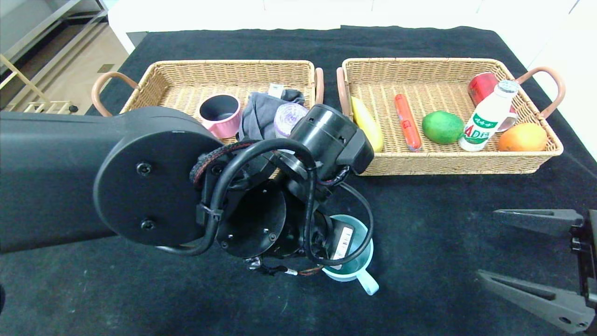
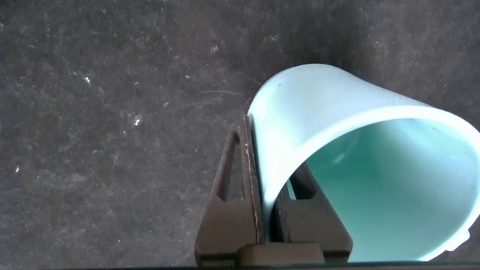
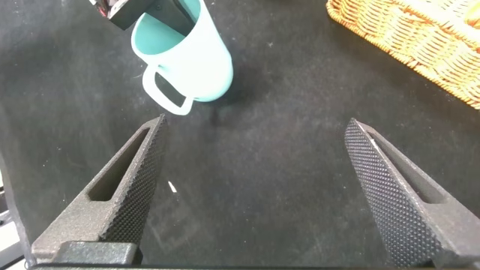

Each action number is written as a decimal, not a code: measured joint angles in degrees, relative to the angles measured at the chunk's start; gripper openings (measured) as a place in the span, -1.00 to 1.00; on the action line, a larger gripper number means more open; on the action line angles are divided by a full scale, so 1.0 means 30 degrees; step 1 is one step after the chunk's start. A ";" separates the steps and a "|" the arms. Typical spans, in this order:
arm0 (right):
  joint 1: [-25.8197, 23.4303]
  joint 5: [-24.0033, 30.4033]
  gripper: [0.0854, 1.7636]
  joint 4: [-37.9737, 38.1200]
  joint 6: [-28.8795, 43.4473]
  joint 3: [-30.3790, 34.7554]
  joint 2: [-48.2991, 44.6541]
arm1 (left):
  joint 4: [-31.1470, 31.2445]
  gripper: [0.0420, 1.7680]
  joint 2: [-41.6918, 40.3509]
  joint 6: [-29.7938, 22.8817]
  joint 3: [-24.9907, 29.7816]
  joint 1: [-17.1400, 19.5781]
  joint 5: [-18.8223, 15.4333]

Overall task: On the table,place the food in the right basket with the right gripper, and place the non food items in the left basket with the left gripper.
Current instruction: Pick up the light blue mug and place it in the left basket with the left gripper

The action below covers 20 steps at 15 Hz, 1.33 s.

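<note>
1. black cloth covered the table, with two wicker baskets side by side at its far edge: the left basket held a pink cup, a grey cloth and a clear roll, and the right basket held fruit, a sausage, a can and a bottle
2. the teal mug stood on the cloth nearer the robot than both baskets, its handle pointing toward the robot
3. the left gripper was clamped on the mug's rim, one finger inside the wall and one outside
4. the mug looked rigid, light and smooth-glazed, so likely slippery; the thin rim seemed a fair hold, though it could swing or slip in a pinch there
5. the right gripper hung wide open and empty beside the mug, well clear of it
</note>
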 joint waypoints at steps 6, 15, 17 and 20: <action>0.0004 0.0000 0.94 0.0000 0.0008 0.0000 -0.0138 | -0.0114 -0.84 -0.0992 0.0175 0.0805 0.0000 -0.0370; 0.0049 0.0008 0.94 0.0008 0.0000 0.0024 -0.0167 | -0.0276 -0.84 -0.6502 0.0130 0.2385 0.1955 -0.1122; 0.0069 0.0008 0.94 -0.0008 0.0000 0.0028 -0.0110 | -0.0276 -0.84 -0.7688 0.0187 0.2727 0.3141 -0.1126; 0.0106 0.0008 0.94 0.0000 0.0000 0.0053 -0.0065 | -0.0707 -0.84 -0.8854 0.0459 0.2828 0.5234 -0.1158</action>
